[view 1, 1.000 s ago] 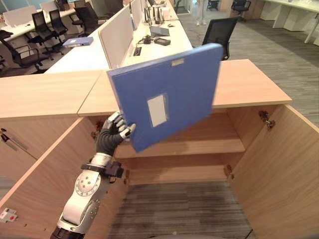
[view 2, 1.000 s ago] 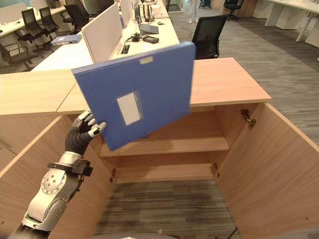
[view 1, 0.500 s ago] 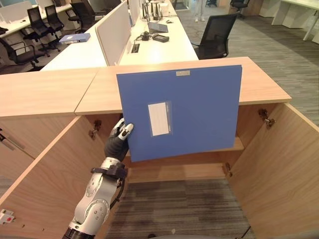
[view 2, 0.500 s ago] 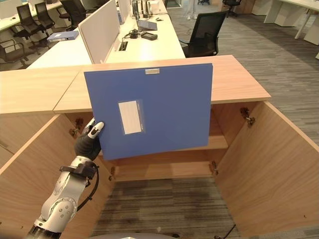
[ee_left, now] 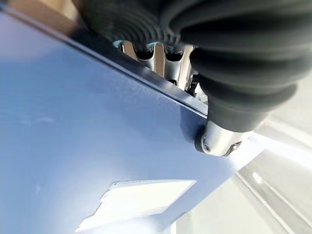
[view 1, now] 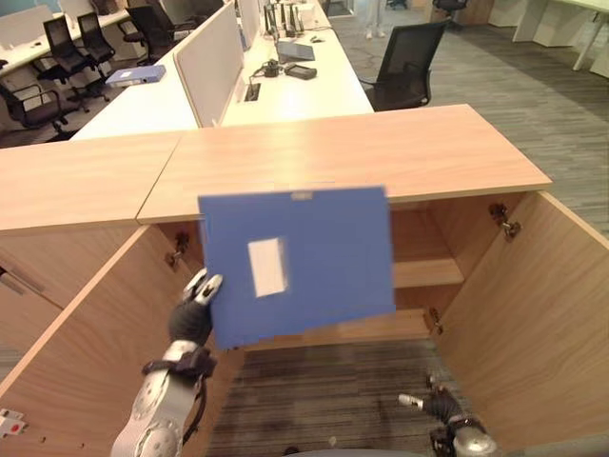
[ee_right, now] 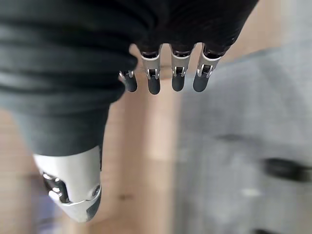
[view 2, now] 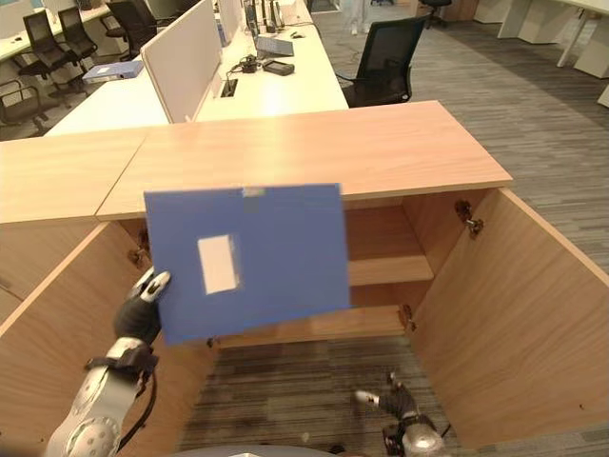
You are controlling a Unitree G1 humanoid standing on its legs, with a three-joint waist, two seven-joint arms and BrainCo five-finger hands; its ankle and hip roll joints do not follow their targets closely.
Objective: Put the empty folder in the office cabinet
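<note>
The blue folder (view 1: 295, 262) with a white label hangs upright in front of the open office cabinet (view 1: 352, 152), covering the left part of its opening. My left hand (view 1: 190, 309) is shut on the folder's lower left edge; in the left wrist view the thumb (ee_left: 219, 139) presses the folder's cover (ee_left: 97, 146) and the fingers (ee_left: 156, 53) curl behind its edge. My right hand (view 1: 442, 405) hangs low above the carpet near the right door, holding nothing, its fingers (ee_right: 165, 78) relaxed.
Both cabinet doors stand wide open, the left door (view 1: 86, 352) and the right door (view 1: 533, 324). An inner shelf (view 1: 428, 273) shows to the right of the folder. Beyond the cabinet top lie white desks, a black chair (view 1: 409, 62) and another blue folder (view 1: 141, 74).
The folder has dropped from above the cabinet top to the level of the opening and shifted left with my left hand. My right hand has come into view at the bottom.
</note>
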